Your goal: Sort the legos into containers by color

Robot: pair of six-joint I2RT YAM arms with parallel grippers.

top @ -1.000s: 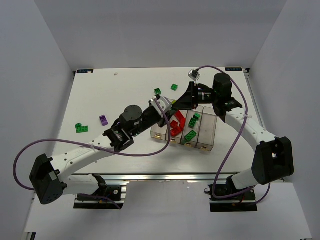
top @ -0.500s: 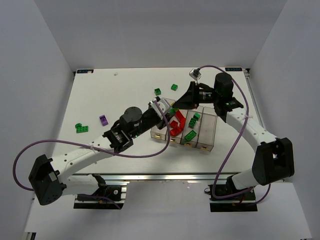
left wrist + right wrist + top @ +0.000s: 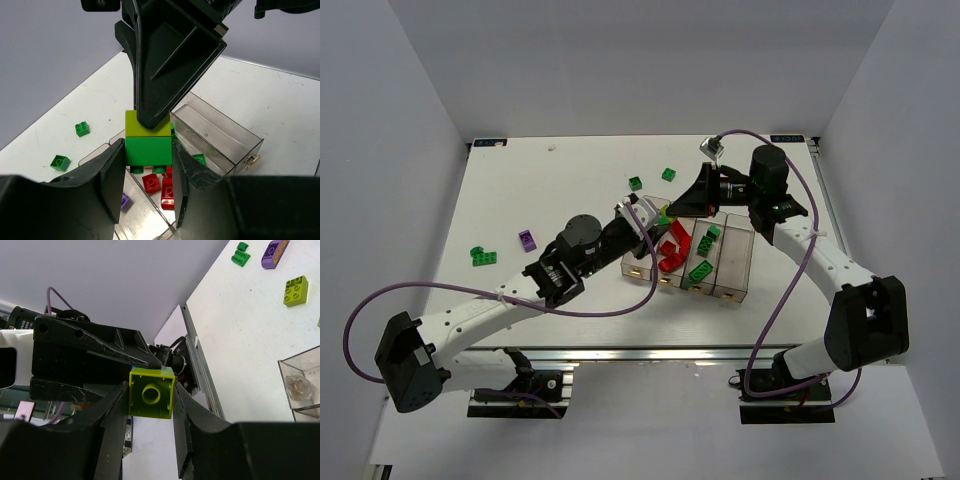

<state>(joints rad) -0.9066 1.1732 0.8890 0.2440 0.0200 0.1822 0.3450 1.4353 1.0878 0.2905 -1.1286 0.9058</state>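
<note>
Over the white counter (image 3: 550, 190) and the row of containers (image 3: 735, 265), red legos (image 3: 672, 250) in one, the top view shows only two arms meeting. The left wrist view shows the left pincer (image 3: 147, 162) pinching a green brick (image 3: 148, 150) (a yellow-green brick (image 3: 132, 124) sits stacked on it). The right wrist view shows the right pincer (image 3: 150, 400) clamped on that upper one.

Row of four translucent grey-clear plastic bins (image 3: 732, 268) sits right of centre on white table (image 3: 570, 170). Red studded bricks (image 3: 672, 250) lie in second bin from left, dark green studded bricks (image 3: 701, 270) in third. Above row's far edge, yellow-green square brick (image 3: 145, 124) sits on bright green square brick (image 3: 147, 150). Small purple brick (image 3: 527, 240) lies well left.
</note>
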